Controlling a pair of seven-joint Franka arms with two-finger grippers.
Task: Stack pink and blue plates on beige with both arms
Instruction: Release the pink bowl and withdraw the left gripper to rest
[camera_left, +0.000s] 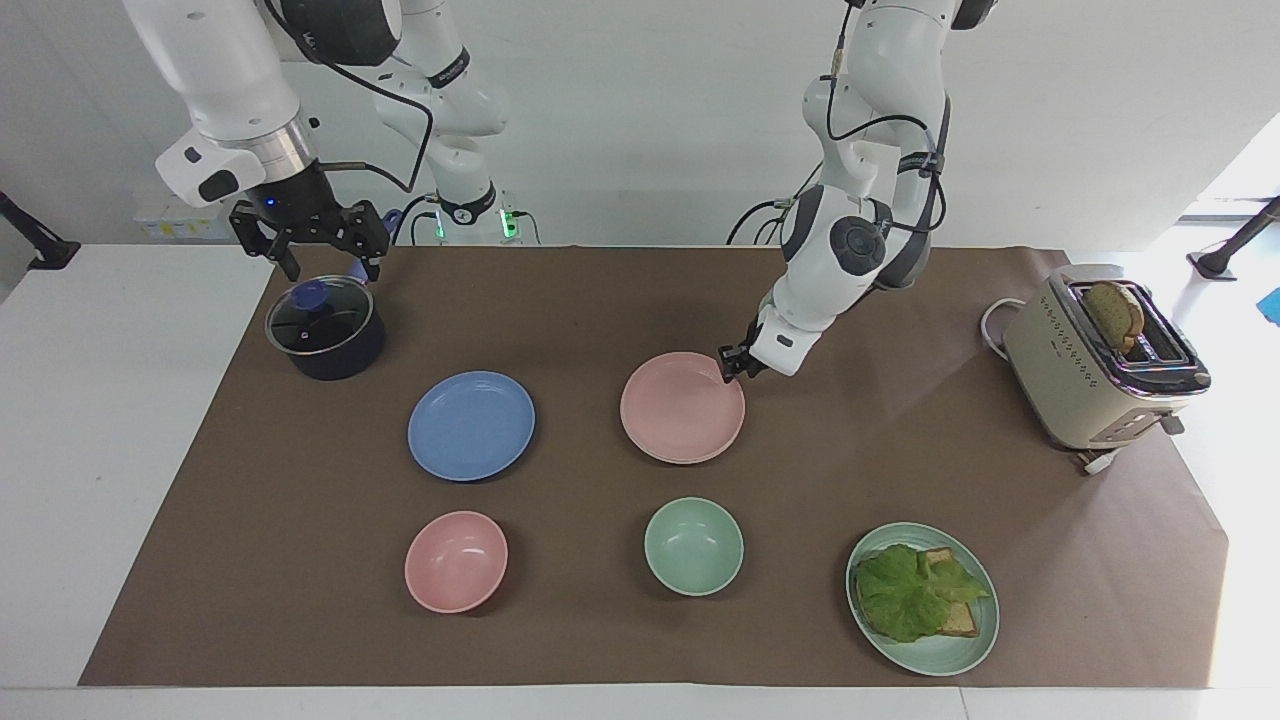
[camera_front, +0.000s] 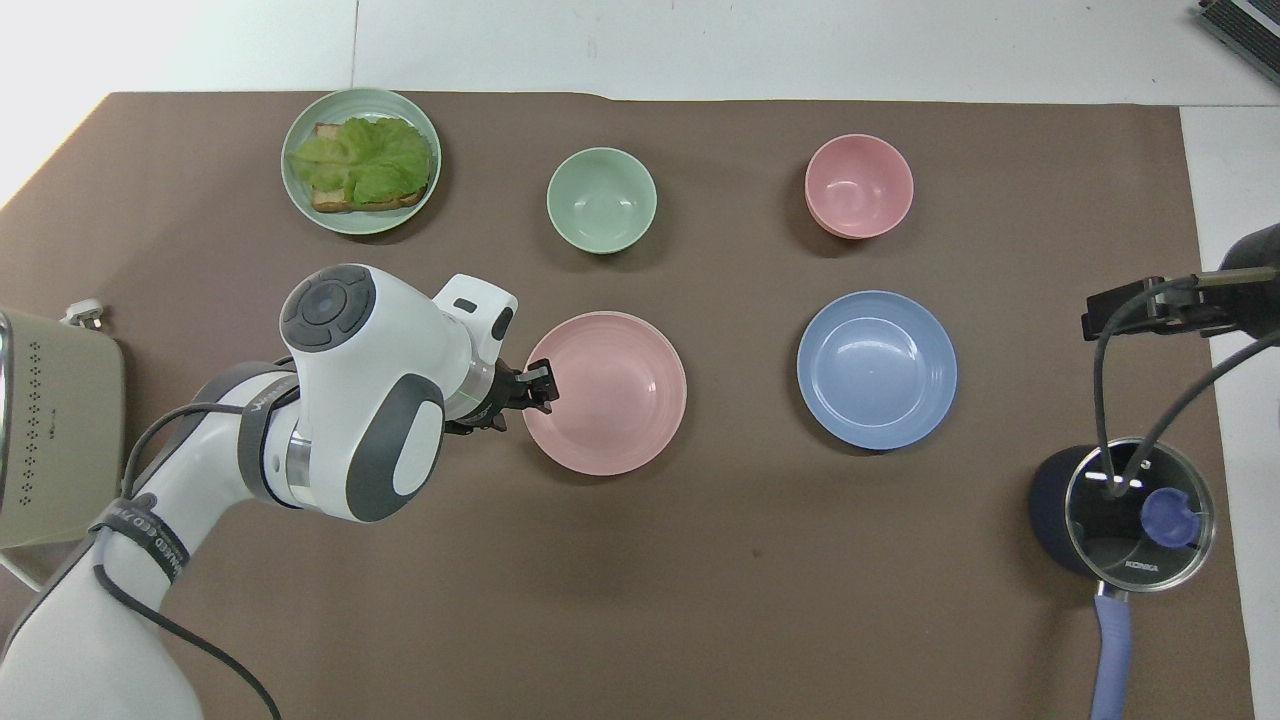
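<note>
At the middle of the mat, I am resting the pink plate (camera_left: 682, 407) squarely on the beige one, which it hides almost completely (only a thin pale edge is peeking out), so the stack is sitting centred. My left gripper (camera_left: 733, 364) is at the pink rim; whether its fingers are apart or clamped there, I cannot tell. The blue plate (camera_left: 471, 425) is lying flat, glossy and bare, toward the right arm's end, well apart from the stack. My right gripper (camera_left: 310, 245) is waiting spread wide over the lidded pot (camera_left: 326, 327), so plate 2 is within its reach.
</note>
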